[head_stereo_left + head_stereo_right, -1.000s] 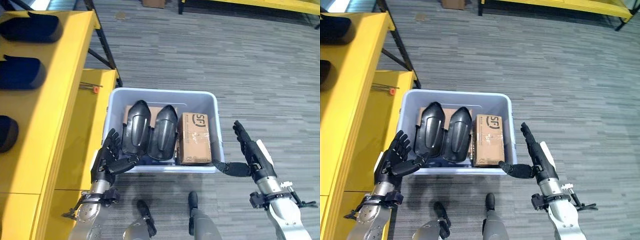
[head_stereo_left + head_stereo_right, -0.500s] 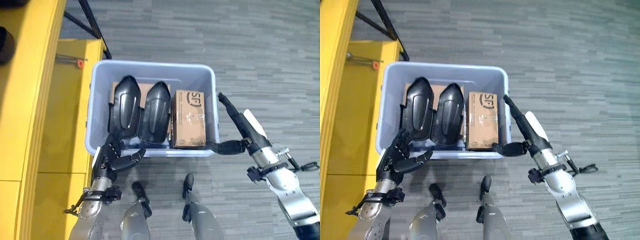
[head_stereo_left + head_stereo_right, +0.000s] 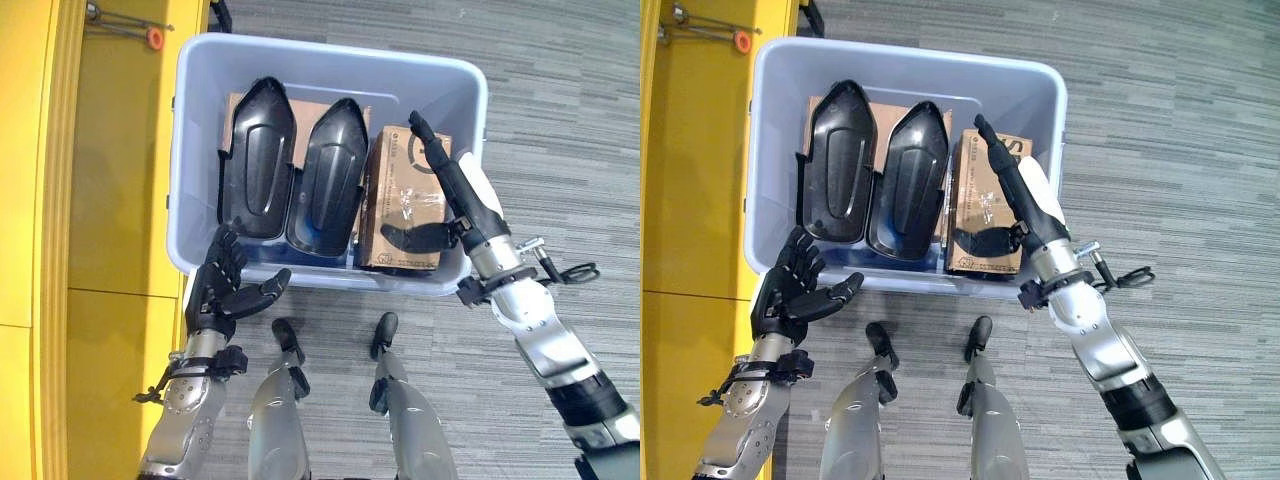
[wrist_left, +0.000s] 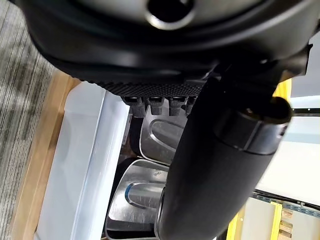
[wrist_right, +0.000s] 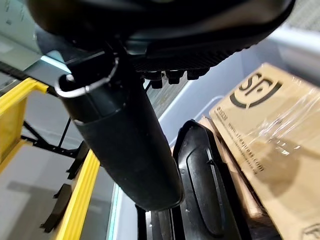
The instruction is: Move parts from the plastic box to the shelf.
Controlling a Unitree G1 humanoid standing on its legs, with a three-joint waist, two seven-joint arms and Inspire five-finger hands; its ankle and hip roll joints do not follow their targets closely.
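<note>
Grey striped carpet (image 3: 560, 120) covers the floor. A yellow rack (image 3: 60, 200) runs along the left, with a small orange-tipped tool (image 3: 130, 25) lying at its far end.

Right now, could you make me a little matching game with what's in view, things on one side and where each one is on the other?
Things:
1. cardboard box
2. black shells
3. left robot hand
4. plastic box

Places:
A. at the bin's near rim, open
B. on a wooden stand beside the yellow shelf
C. under the open right robot hand
D. side by side, left of the carton

Pairs: 1-C, 2-D, 3-A, 4-B
</note>
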